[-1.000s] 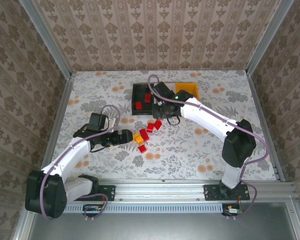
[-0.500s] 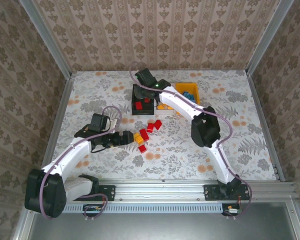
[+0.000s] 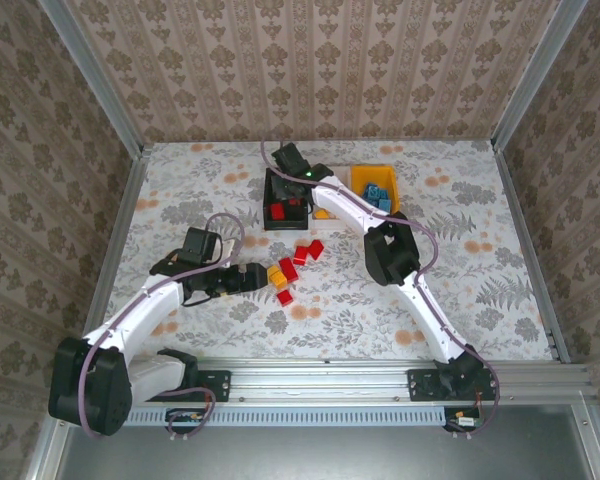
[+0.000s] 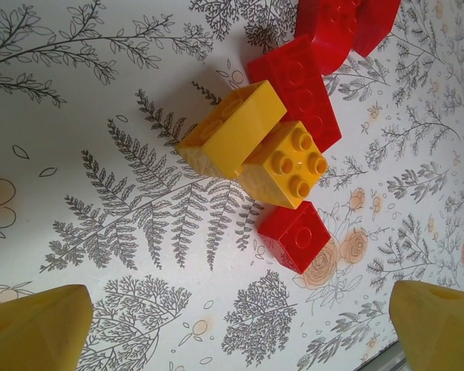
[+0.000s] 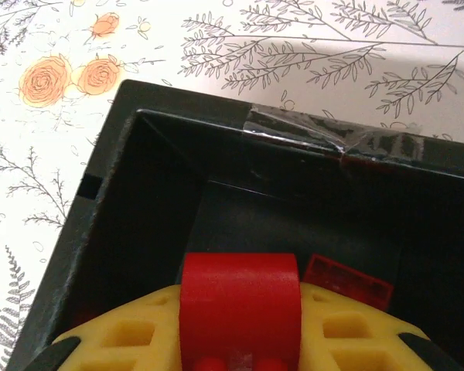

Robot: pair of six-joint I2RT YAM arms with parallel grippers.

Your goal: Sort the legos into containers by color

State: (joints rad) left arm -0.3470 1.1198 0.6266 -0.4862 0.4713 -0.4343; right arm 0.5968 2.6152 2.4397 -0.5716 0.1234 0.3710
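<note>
**Top external view.** The left gripper (image 3: 258,272) lay low over the tabletop (image 3: 460,290) with its fingers spread wide. The loose legos (image 3: 292,262) — red and yellow — lay just beyond its tips. The right gripper (image 3: 294,196) hung over the black bin (image 3: 272,200), well beyond that cluster. The orange-yellow bin (image 3: 365,174), with blue legos (image 3: 378,192) inside, stood near it on the side away from the left gripper.

**Left wrist view.** The yellow fingertips (image 4: 31,328) stood far apart at the lower corners. Ahead of them on the tabletop, a smooth-faced yellow brick (image 4: 232,127) touched a four-stud yellow brick (image 4: 284,164). A small red brick (image 4: 300,236) touched the four-stud one on the side nearer the gripper. A longer red brick (image 4: 298,85) lay just behind it, and more red bricks (image 4: 344,23) lay farthest off.

**Right wrist view.** The yellow fingers (image 5: 124,336) were pressed together on a red lego (image 5: 240,297) — pinched over the black bin's interior. A second red lego (image 5: 348,282) lay on the bin floor just beyond the fingers. Clear tape (image 5: 325,135) patched the far rim.
</note>
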